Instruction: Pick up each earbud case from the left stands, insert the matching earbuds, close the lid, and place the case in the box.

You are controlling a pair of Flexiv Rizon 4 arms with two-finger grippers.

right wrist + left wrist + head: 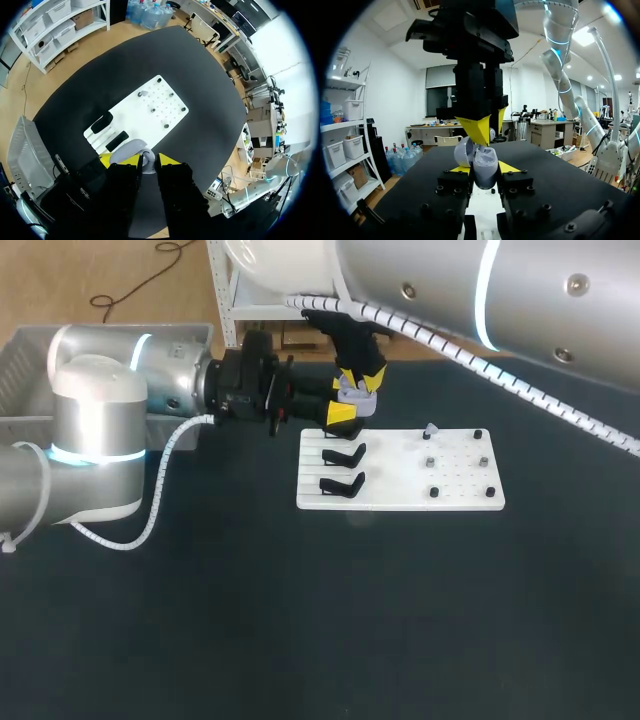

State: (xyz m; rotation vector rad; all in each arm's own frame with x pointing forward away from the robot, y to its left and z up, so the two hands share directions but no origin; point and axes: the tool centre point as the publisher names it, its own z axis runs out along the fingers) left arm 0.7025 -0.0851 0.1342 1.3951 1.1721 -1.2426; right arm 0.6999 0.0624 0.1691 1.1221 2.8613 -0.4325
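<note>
Left gripper point(483, 169) clamps an open earbud case point(486, 159) above the board; right gripper point(489, 127) is at its mouth, grip impossible to tell. Lid unclosed, grey box point(25, 350) waiting.

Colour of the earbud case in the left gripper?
Pale grey with a lavender tint. The case shows best in the left wrist view.

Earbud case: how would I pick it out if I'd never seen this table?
Find the white board on the dark table. Just beyond its left end, the left gripper holds the earbud case off the table. It is the only pale grey rounded shell, lid open.
</note>
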